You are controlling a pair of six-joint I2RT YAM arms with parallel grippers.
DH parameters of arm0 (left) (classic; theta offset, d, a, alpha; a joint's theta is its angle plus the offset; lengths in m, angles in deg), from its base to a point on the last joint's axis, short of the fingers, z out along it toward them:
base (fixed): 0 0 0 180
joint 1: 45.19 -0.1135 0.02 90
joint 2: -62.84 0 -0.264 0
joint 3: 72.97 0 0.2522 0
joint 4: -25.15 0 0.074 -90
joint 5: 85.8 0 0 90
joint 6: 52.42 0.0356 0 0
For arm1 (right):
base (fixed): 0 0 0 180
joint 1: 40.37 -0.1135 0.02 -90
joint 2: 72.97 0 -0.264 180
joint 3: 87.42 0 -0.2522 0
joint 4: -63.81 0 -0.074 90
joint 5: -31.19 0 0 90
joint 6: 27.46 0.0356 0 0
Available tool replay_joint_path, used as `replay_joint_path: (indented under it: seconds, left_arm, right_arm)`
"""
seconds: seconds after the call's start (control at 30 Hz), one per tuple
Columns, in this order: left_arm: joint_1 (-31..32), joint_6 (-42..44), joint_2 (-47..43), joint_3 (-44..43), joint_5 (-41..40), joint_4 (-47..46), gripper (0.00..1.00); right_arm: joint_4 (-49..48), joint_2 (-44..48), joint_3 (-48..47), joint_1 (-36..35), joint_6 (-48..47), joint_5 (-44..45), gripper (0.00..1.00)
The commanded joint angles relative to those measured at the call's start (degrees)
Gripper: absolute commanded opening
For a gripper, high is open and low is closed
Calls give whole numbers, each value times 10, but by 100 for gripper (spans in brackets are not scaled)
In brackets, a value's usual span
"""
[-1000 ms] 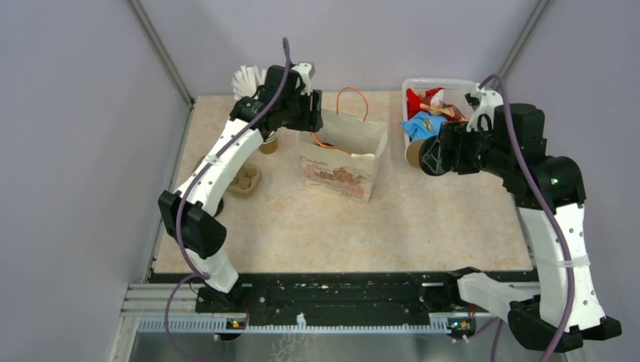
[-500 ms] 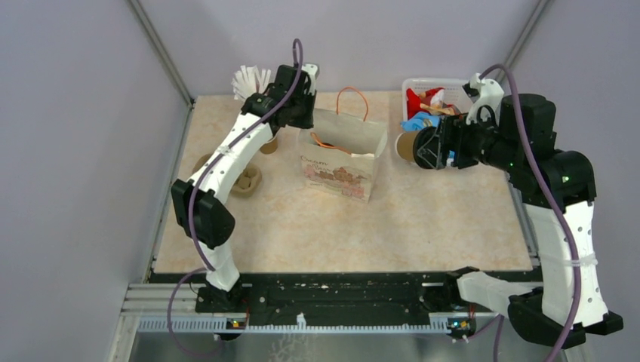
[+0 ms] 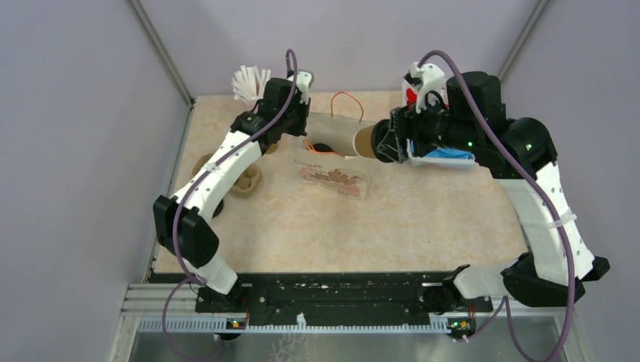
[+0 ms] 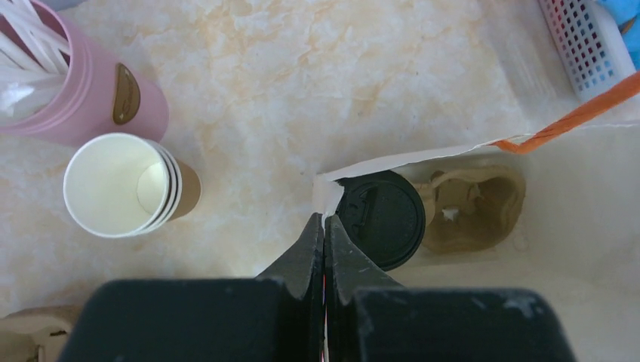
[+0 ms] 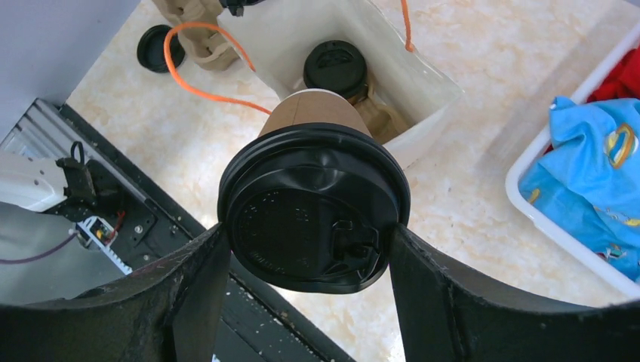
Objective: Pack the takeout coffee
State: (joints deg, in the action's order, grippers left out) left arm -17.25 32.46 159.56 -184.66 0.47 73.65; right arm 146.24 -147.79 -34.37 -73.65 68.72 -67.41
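The right claw (image 5: 308, 241) clasped a small brown paper cup with a round black plastic lid (image 5: 313, 188) by its sides, fingers spread to the cup's width. Below and beyond it stood the white paper bag (image 5: 407, 79), where the second black-lidded brown cup (image 5: 336, 68) sat in a tan cardboard carrier (image 4: 475, 204). The left claw (image 4: 323, 226) was pinched tight on the bag's rim, that cup just beside its tips.

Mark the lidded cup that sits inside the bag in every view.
Top external: cup, only its black lid showing, in the bag mouth, upper centre.
Left wrist: cup at centre, just right of the left gripper.
Right wrist: cup at top centre, beyond the held cup.
Shared landmark: the bag's orange handle.
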Motion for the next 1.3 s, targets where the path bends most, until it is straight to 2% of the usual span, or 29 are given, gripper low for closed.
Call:
replay_joint_path:
  seconds: [0.0,0.27,0.5,0.63,0.8,1.0,1.27]
  left_arm:
    - [3,17,-100,100,6,-125,0]
    - [4,-3,-252,305,2,-295,0]
    - [6,-26,-314,412,20,-391,0]
    - [7,-20,-344,475,14,-453,0]
    - [7,-8,-374,510,20,-502,0]
    - [7,-25,-401,538,-4,-531,0]
    - [6,-44,-409,559,-7,-561,0]
  right_arm:
    - [-4,-13,-49,-56,2,49,69]
    - [20,-30,-52,-162,-11,119,69]
    - [21,-49,-41,-282,-55,186,69]
    - [3,-50,-17,-314,-105,218,68]
    - [-9,-67,-24,-336,-160,236,65]
    - [-40,-69,-16,-339,-167,259,66]
    - [-30,-65,-16,-346,-163,216,65]
